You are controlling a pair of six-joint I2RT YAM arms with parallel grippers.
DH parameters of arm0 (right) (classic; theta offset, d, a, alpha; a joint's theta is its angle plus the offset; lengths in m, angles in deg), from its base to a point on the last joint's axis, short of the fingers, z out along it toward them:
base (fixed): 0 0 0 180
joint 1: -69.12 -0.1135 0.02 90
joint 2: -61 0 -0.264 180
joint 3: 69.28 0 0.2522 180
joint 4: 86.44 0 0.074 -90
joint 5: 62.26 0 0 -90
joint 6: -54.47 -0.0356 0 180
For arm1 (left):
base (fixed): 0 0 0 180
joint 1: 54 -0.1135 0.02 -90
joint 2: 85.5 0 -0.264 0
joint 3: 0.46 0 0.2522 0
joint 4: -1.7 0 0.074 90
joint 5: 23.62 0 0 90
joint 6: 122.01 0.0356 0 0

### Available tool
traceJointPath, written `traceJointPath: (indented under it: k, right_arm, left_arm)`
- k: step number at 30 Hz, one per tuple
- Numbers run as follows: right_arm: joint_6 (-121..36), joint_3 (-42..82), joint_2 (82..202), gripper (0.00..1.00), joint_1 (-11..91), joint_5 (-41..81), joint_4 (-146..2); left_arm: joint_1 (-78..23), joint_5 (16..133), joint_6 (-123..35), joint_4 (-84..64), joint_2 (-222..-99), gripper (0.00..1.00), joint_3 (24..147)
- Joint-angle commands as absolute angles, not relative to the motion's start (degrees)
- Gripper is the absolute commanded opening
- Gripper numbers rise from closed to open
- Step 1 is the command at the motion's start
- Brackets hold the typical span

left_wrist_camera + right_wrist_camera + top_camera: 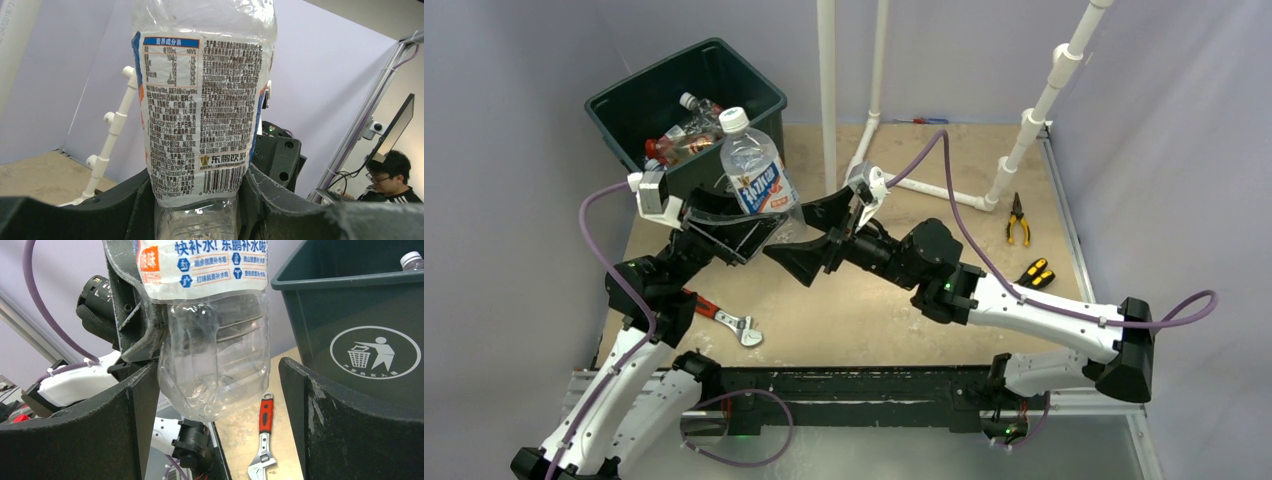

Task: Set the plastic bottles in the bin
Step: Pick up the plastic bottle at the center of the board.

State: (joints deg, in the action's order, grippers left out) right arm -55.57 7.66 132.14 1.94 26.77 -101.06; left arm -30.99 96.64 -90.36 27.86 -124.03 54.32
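Plastic bottle (752,168) stands gripped in left tool (760,224) beside bin (620,128), wrench (725,318) nearby.

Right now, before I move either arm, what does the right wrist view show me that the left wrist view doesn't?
Only the right wrist view: the bin with its white logo, a bottle cap showing above its rim, the red-handled wrench, and the right gripper with its jaws open either side of the held bottle at its bare base. Only the left wrist view: the white pipe frame, a seated person, and the barcode side of the label. Both: that bottle, clamped by the left gripper.
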Motion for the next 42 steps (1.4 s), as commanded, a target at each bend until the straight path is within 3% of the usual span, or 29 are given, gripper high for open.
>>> traceJointPath:
  k: [1, 5, 9, 14, 19, 23, 30, 42]
  right_arm:
    - [-54.6, 9.6, 133.1, 0.88, 1.7, 28.0, -105.6]
    - [-54.7, 10.5, 134.6, 0.82, 1.7, 29.0, -107.1]
    - [-54.3, 10.5, 135.3, 0.63, 1.7, 29.2, -109.4]
    - [-53.6, 9.7, 134.6, 0.41, 1.7, 29.0, -110.6]
    - [-53.0, 7.5, 132.6, 0.34, 1.7, 28.6, -109.8]
    - [-53.0, 5.2, 130.8, 0.31, 1.7, 28.5, -109.2]
    - [-52.8, 2.3, 128.8, 0.28, 1.7, 28.0, -108.1]
    - [-50.8, 2.8, 128.8, 0.27, 1.7, 26.6, -103.5]
  left_arm:
    - [-31.1, 97.8, -93.3, 31.4, -123.6, 0.00, 55.0]
    - [-31.1, 98.1, -93.6, 30.8, -123.1, 0.00, 54.9]
    - [-31.1, 98.4, -93.2, 28.8, -123.1, 0.04, 55.0]
    - [-31.1, 99.3, -91.4, 26.4, -122.8, 0.40, 55.6]
    - [-31.1, 96.5, -86.1, 18.7, -120.8, 0.72, 58.3]
    - [-31.1, 92.0, -81.5, 11.9, -119.2, 0.87, 60.6]
    - [-31.1, 90.6, -80.0, 11.2, -120.7, 0.93, 63.6]
    - [-31.1, 96.5, -82.5, 16.6, -127.8, 0.92, 66.9]
